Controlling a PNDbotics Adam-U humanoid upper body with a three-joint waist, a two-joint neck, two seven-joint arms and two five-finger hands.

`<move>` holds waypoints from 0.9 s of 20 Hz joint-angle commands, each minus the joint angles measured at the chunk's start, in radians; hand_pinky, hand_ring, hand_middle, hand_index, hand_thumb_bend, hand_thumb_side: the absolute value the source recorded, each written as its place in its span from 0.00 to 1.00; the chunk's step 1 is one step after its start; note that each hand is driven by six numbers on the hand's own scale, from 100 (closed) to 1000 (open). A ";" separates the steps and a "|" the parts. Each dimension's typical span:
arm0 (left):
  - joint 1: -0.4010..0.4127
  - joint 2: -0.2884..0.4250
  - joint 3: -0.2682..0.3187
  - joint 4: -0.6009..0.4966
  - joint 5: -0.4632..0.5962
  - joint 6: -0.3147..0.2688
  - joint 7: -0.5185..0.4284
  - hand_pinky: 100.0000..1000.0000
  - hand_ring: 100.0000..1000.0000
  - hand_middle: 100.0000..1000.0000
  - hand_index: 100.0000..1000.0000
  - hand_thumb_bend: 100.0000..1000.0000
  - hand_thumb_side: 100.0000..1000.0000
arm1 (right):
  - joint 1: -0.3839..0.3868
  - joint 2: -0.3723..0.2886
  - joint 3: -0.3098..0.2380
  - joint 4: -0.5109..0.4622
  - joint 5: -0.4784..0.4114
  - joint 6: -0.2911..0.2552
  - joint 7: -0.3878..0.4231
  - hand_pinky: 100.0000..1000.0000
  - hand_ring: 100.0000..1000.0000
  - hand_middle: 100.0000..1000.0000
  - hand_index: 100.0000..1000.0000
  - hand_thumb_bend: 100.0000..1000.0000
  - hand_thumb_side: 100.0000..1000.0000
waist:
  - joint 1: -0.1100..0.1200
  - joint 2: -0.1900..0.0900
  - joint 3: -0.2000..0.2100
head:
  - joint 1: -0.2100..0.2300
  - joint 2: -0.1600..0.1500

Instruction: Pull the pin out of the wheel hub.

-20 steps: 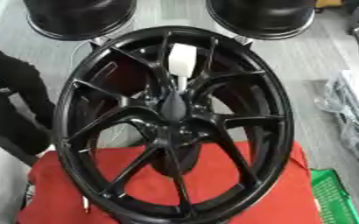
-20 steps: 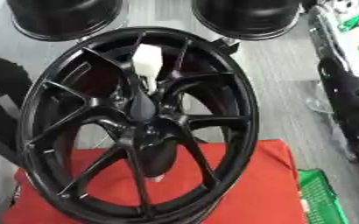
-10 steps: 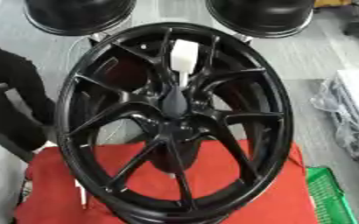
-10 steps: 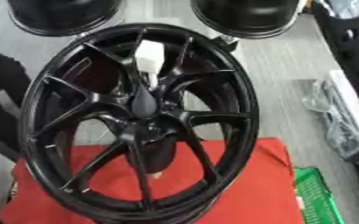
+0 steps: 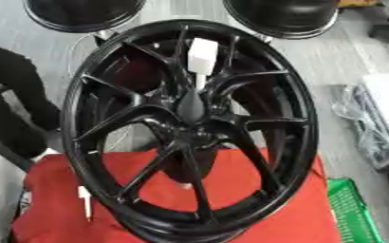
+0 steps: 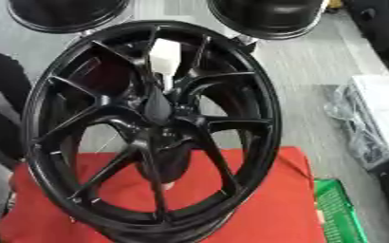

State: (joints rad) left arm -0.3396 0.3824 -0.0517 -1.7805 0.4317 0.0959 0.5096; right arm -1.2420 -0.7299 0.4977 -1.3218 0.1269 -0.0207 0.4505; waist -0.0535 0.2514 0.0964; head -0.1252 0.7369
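A large black multi-spoke wheel hub stands tilted on a red cloth and fills the middle of both views. A white pin with a blocky white head sticks up out of the hub's centre boss, its thin shaft running down between the upper spokes. Neither of my hands shows in either view. Nothing is touching the pin.
Two more black rims lie at the far edge. A small white stick lies on the cloth at the lower left. A green crate and a grey bundle sit right. A dark bulky shape fills the left edge.
The whole picture has shifted a little, so the camera moved. The pin still sits in the hub as before. A dark shape at the right eye view's right edge has moved up to the corner.
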 commanded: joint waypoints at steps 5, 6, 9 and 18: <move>-0.003 0.037 0.007 -0.007 -0.007 0.000 0.000 0.59 0.76 0.72 0.68 0.23 0.68 | -0.019 -0.005 0.060 0.010 -0.016 -0.070 0.117 0.82 0.79 0.79 0.82 0.00 0.34 | -0.005 -0.029 -0.006 | 0.014 0.004; -0.003 0.037 0.006 -0.007 -0.007 0.000 -0.001 0.59 0.76 0.72 0.68 0.23 0.68 | -0.019 -0.004 0.065 0.003 -0.016 -0.077 0.131 0.82 0.80 0.80 0.82 0.08 0.32 | -0.005 -0.029 -0.007 | 0.014 0.004; -0.002 0.038 0.008 -0.006 -0.007 0.000 -0.001 0.59 0.76 0.72 0.68 0.23 0.68 | -0.020 0.003 0.077 -0.010 -0.010 -0.082 0.146 0.83 0.81 0.80 0.83 0.03 0.33 | -0.005 -0.031 -0.008 | 0.016 0.005; -0.003 0.034 0.006 -0.006 -0.006 0.001 -0.003 0.59 0.76 0.72 0.68 0.24 0.68 | -0.019 0.058 0.109 0.003 0.072 -0.039 0.123 0.82 0.81 0.81 0.86 0.16 0.35 | -0.002 -0.038 -0.008 | 0.015 0.005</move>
State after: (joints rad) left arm -0.3339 0.3962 -0.0517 -1.7753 0.4313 0.0961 0.5091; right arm -1.2406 -0.6616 0.6167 -1.3165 0.1817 -0.0702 0.5814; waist -0.0625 0.2391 0.0884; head -0.1099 0.7437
